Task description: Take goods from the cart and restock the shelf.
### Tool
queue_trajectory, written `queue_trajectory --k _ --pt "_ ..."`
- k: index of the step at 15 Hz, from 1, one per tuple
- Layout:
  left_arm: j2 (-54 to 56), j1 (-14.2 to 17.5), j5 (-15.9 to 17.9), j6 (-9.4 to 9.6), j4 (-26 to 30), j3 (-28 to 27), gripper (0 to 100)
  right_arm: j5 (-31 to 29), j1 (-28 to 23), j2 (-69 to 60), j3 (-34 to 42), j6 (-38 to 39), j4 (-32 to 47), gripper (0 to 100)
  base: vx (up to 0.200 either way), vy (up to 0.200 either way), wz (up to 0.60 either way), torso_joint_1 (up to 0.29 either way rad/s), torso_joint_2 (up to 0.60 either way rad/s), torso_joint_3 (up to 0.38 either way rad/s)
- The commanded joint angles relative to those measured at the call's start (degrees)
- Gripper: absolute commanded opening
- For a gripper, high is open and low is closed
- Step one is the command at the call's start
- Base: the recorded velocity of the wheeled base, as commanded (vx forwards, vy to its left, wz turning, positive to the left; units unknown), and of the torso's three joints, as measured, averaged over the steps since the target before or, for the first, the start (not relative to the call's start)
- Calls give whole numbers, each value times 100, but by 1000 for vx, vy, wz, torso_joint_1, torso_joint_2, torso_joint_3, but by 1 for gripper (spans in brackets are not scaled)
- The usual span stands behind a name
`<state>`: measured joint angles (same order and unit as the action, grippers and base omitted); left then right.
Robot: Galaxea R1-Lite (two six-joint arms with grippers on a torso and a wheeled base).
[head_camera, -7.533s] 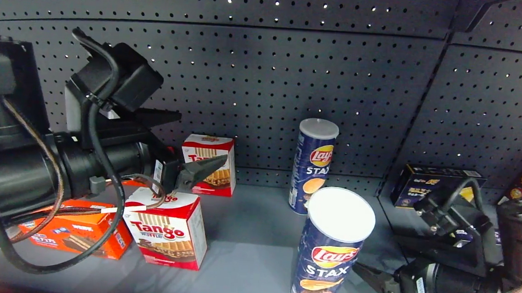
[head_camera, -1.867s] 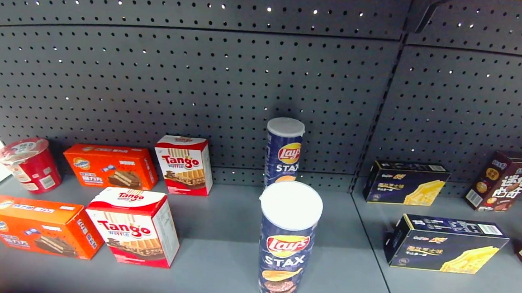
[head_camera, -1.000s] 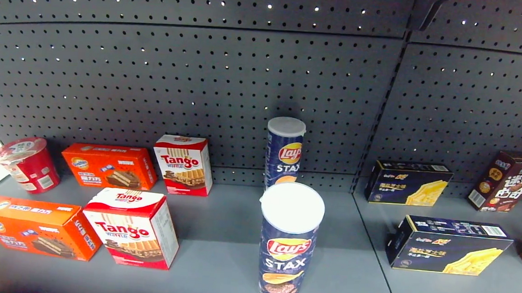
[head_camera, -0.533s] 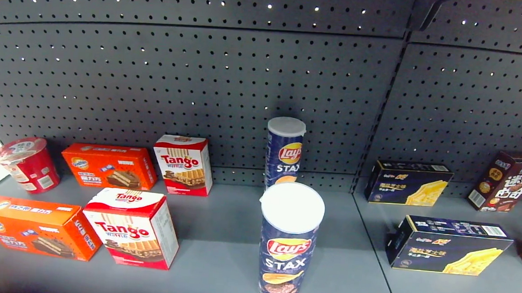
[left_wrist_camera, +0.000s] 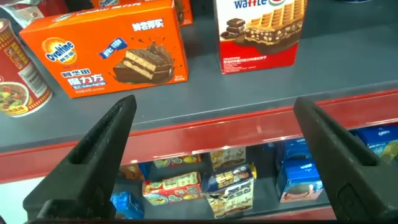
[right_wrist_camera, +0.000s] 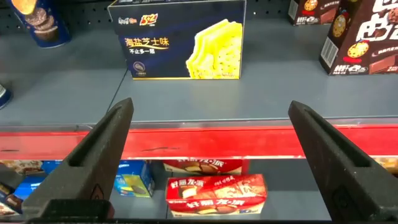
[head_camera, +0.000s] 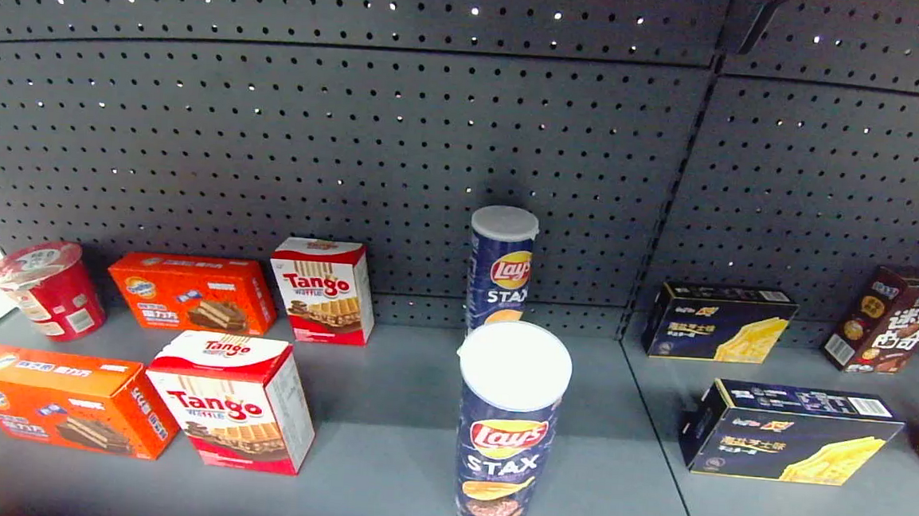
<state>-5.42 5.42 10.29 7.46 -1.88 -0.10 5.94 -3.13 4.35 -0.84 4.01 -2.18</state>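
Front chip can (head_camera: 509, 432) upright near shelf (head_camera: 402, 414) front, second chip can (head_camera: 500, 268) directly behind it, by pegboard (head_camera: 353, 164) | left end effector (left_wrist_camera: 213, 102) open, empty, facing orange box (left_wrist_camera: 106, 50) | right end effector (right_wrist_camera: 210, 104) open, empty, facing dark box (right_wrist_camera: 180, 40)

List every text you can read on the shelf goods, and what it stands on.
"Lay's STAX": front chip can, rear chip can.
"Tango" with "waffle": front red-and-white box, rear red-and-white box.
"ovaltine": front orange box.
"海盐芝士味": front dark blue box.
Too small or blurred to read: print on the red cup, the brown box, and all fine print.
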Motion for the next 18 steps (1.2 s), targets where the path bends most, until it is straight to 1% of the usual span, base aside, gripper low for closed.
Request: queue_trajectory --k 1,2,3,4,5,7,8,9,10,11,13,14,16,17,18 --pt "-11 -6 8 -8 3 1 100 136 208 -119 -4 -23 34 100 0 0 0 0 0 0" --pt "-11 -6 8 -8 3 1 100 136 428 -233 -13 -41 51 100 0 0 0 0 0 0" --pt "-11 2 -1 -8 3 1 100 -110 261 -224 -13 -41 42 100 0 0 0 0 0 0" --pt "-11 2 -1 -8 3 1 100 -646 190 -224 23 3 -37 100 0 0 0 0 0 0" --pt "-11 2 -18 -8 12 1 100 -1121 278 -374 84 30 16 100 0 0 0 0 0 0" --pt "-11 2 -71 10 170 1 100 -998 313 -426 84 56 34 100 0 0 0 0 0 0" --pt "-11 2 -88 1 179 1 100 -919 313 -426 84 -58 130 100 0 0 0 0 0 0" --pt "-11 11 -194 -69 179 1 100 -813 313 -426 84 -287 174 100 0 0 0 0 0 0" --pt "-20 29 -607 -219 205 -17 100 -805 313 -426 84 -331 183 100 0 0 0 0 0 0" --pt "-20 46 -871 -430 205 -8 100 -805 313 -426 84 -331 183 100 0 0 0 0 0 0" --pt "-20 38 -888 -509 188 1 100 -805 313 -426 84 -331 183 100 0 0 0 0 0 0" --pt "-11 38 -871 -702 179 1 100 -796 313 -426 84 -331 183 100 0 0 0 0 0 0" --pt "-11 38 -906 -746 179 1 100 -805 313 -426 84 -331 183 100 0 0 0 0 0 0" --pt "-11 38 -888 -720 179 1 100 -796 313 -426 84 -331 183 100 0 0 0 0 0 0" --pt "-11 38 -888 -737 179 1 100 -796 313 -426 84 -331 183 100 0 0 0 0 0 0"
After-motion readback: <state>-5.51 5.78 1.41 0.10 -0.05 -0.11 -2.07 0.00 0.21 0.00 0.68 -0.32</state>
